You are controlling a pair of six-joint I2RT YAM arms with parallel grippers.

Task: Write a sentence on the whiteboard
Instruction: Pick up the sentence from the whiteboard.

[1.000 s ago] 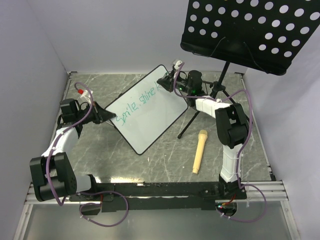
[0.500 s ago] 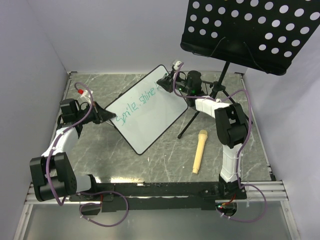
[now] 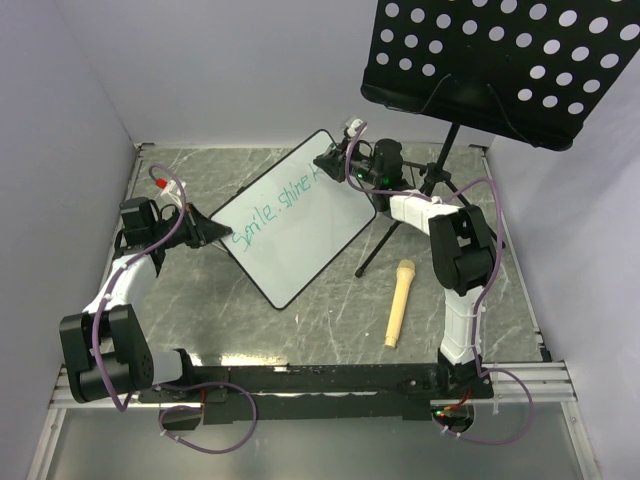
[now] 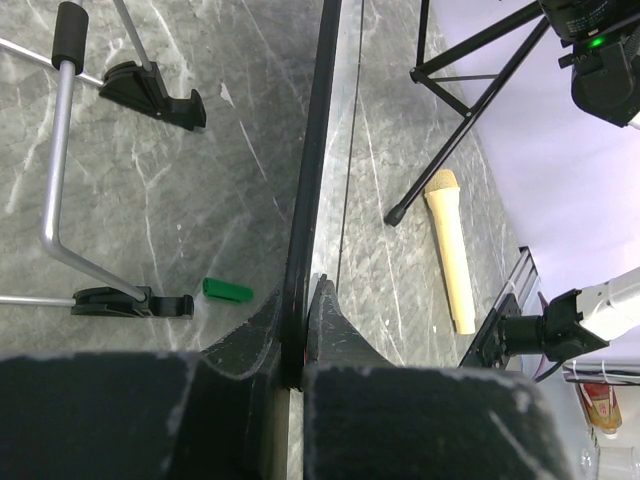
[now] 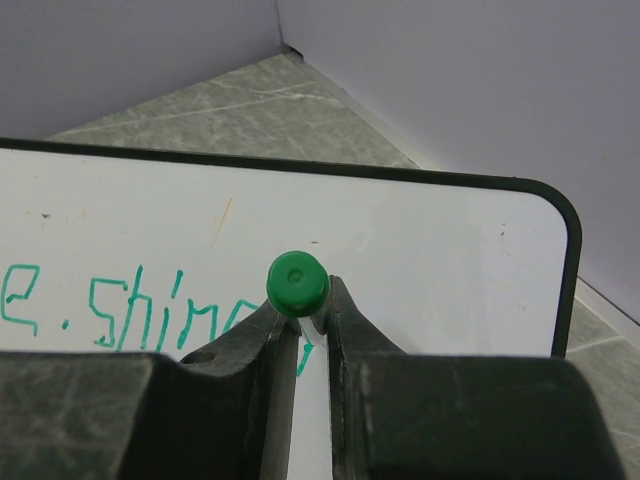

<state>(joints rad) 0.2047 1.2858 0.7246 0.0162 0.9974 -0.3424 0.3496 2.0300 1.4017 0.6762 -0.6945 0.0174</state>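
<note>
The whiteboard [image 3: 295, 240] stands tilted in the middle of the table. The teal sentence [image 3: 278, 208] runs along its upper edge and reads "Smile. shine" plus the start of another word. My left gripper [image 3: 224, 235] is shut on the board's left rim, which the left wrist view shows edge-on as a thin black frame [image 4: 312, 150] between the fingers [image 4: 335, 325]. My right gripper [image 3: 334, 163] is at the board's far right corner, shut on a green marker [image 5: 297, 283] whose tip is hidden against the board [image 5: 430, 250] after "shine" [image 5: 130, 312].
A black perforated music stand [image 3: 500, 60] overhangs the back right, its tripod legs [image 3: 385, 235] beside the board. A beige microphone [image 3: 398, 302] lies to the right. A green marker cap [image 4: 226, 290] lies under the board near its metal prop and black feet [image 4: 150, 92].
My right gripper with the marker has shifted very slightly along the board. The left gripper and the board have held still.
</note>
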